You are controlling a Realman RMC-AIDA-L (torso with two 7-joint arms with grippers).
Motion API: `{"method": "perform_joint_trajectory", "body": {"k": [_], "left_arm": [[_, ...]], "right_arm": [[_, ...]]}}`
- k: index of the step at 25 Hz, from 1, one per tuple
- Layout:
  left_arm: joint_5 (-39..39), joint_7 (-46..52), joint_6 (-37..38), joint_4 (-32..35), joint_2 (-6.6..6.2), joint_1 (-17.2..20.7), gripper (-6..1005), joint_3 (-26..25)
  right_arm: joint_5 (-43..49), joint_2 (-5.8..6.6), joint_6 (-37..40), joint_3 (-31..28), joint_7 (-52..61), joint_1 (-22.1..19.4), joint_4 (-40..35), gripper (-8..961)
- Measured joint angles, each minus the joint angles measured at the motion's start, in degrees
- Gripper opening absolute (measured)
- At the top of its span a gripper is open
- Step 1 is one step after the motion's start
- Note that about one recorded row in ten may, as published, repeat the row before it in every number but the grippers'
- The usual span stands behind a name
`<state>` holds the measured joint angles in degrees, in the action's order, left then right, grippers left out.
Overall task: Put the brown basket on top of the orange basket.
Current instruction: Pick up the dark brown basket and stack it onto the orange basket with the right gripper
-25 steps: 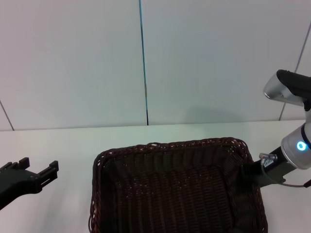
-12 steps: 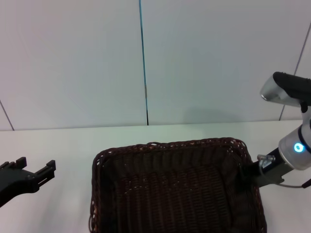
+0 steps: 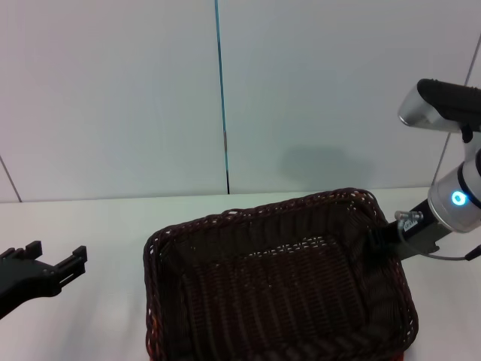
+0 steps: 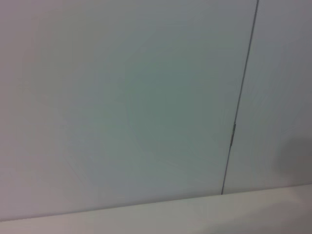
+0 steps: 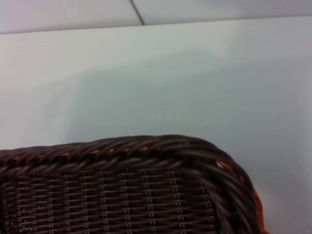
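The right gripper grips the tilted brown basket by its right rim, jaws closed on it, over the orange basket; the left gripper hovers apart, jaws spread.

I seem to work in a plain lab or test room: a bare white table against blank white wall panels with three dark seams.

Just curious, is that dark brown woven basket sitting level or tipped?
Tipped: the dark brown woven basket has its right side raised by the right gripper.
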<state>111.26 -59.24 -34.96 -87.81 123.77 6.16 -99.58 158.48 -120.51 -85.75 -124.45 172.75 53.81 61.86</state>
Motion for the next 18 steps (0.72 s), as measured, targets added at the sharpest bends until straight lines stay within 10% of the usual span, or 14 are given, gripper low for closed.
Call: {"method": "perform_joint_trajectory", "body": {"k": [18], "left_arm": [[0.0,0.0,-1.1,-0.1,-0.02,-0.2,760,-0.9]], "right_arm": [[0.5,0.14,2.9,1.0,-0.1,-1.6,-8.1,120]]}}
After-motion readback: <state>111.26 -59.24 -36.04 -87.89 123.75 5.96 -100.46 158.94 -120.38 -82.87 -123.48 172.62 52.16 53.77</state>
